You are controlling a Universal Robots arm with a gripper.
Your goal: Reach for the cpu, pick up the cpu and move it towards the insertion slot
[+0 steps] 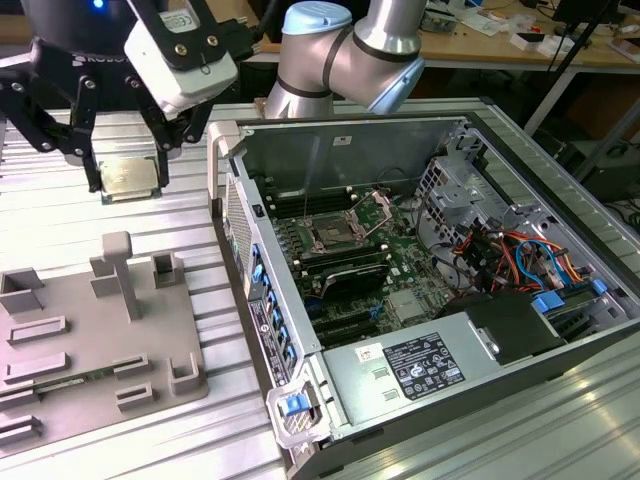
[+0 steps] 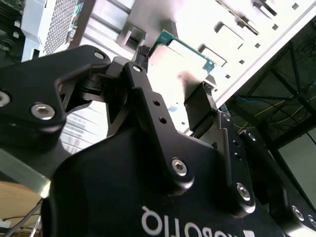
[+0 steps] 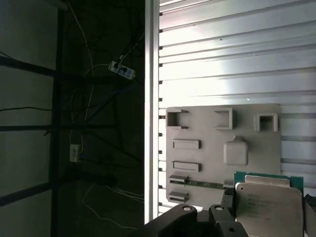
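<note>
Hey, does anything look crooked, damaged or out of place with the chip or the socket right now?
Nothing stands out. The cpu sits level in the gripper, above the table, and the insertion slot looks intact.

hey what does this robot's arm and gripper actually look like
The arm is built of rounded silver-grey segments with a pale blue joint cap. The gripper is matte black with linked fingers fastened by silver screws and white lettering on its body. A white box carrying a printed label is mounted beside it.
</note>
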